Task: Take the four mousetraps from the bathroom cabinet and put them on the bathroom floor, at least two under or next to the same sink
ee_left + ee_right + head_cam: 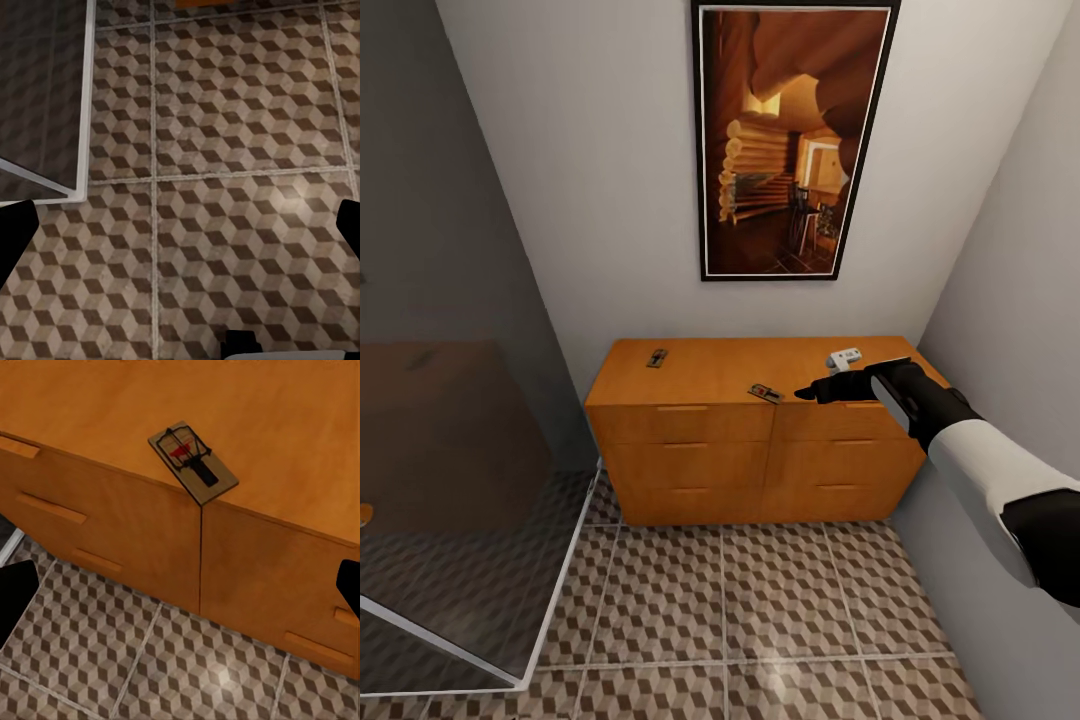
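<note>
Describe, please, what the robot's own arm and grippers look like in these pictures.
In the head view, the right arm has a smooth white forearm shell with black segments at the elbow and wrist, ending in a slim black right gripper. In both wrist views the fingertips appear as plain matte black shapes at the picture edges. No cables or markings are visible.

The cabinet (760,430) and bathroom floor (760,620) are seen from high up by the head view, facing forward and down. The cabinet's front edge (225,510) is viewed closely from above by the right wrist view, while tiles (225,225) are faced straight down by the left; the floor is shared by all views.
</note>
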Controlling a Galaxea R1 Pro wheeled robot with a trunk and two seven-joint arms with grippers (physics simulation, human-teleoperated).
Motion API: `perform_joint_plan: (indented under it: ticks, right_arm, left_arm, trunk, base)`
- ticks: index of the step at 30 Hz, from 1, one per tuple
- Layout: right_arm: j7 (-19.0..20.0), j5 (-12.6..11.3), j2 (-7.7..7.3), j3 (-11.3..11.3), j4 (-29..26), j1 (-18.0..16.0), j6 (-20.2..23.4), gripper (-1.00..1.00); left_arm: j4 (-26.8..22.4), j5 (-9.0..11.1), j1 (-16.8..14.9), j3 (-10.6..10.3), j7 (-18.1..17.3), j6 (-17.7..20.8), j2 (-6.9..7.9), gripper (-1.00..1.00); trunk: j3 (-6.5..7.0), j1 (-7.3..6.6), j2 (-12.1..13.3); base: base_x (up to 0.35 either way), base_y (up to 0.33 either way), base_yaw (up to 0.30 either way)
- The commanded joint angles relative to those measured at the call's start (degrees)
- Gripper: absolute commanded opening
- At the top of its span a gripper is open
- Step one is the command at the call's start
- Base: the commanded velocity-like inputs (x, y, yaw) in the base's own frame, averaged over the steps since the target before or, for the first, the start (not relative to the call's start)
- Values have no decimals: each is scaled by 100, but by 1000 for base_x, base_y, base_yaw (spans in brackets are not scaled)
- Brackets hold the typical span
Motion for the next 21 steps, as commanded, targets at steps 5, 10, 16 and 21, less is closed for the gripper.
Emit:
perform_joint_plan:
  ticks: [5,10,16,21]
  right_arm:
    - [-24,-32,-7,41,-7,-6,34,100]
    - [-28,-29,-12,43,-2,-6,34,100]
    - [-28,-31,-6,43,-1,-6,33,100]
    - [-28,-31,-10,43,0,-6,28,100]
  left_arm:
    - [24,26,-12,-37,7,-37,-3,100]
    - [24,27,-12,-38,7,-37,-4,100]
    - [24,25,-12,-35,7,-37,-4,100]
    - [24,26,-12,-38,7,-37,-4,100]
  trunk:
    - [-11,4,-12]
    - [-11,4,-12]
    - [-11,4,-12]
    - [-11,4,-12]
  base:
    - [0,0,0]
    - [0,0,0]
    - [0,0,0]
    - [2,0,0]
